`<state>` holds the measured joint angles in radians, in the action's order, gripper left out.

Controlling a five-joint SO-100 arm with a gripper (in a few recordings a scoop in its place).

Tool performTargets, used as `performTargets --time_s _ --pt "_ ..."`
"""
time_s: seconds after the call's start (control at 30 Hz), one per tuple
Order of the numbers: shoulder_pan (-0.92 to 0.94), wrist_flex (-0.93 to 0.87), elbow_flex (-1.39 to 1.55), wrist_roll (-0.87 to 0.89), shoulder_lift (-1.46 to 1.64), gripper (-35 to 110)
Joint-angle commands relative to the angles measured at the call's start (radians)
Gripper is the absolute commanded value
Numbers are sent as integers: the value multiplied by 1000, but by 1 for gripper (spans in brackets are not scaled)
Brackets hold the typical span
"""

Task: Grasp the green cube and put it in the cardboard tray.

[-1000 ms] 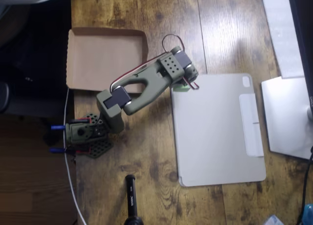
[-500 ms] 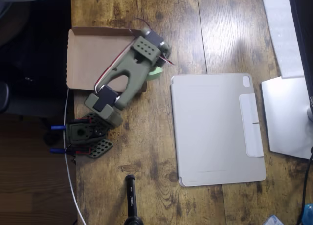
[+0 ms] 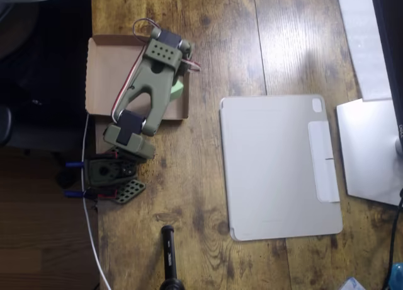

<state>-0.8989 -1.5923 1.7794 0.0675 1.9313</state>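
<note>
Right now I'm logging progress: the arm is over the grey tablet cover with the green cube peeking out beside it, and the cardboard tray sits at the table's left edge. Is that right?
Not quite. The overhead view shows the arm over the cardboard tray, not the grey tablet cover. The rest holds: the green cube peeks out beside the arm, and the tray sits at the table's left edge.

— What is blocked over the cardboard tray point(image 3: 101, 82)?
— Its right half is covered by the olive arm point(image 3: 146, 94); the left half lies open.
— And elsewhere?
— Bare wood is left between the tray and the grey tablet cover point(image 3: 277, 167).
</note>
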Motion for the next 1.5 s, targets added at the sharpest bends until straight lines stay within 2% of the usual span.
performTargets --time_s 0.0,0.5,1.13,1.47 --pt "-29 8 34 21 58 0" --pt "-41 31 78 5 71 3" --pt "-84 104 155 -31 66 17" --pt "-74 78 130 -66 72 25"
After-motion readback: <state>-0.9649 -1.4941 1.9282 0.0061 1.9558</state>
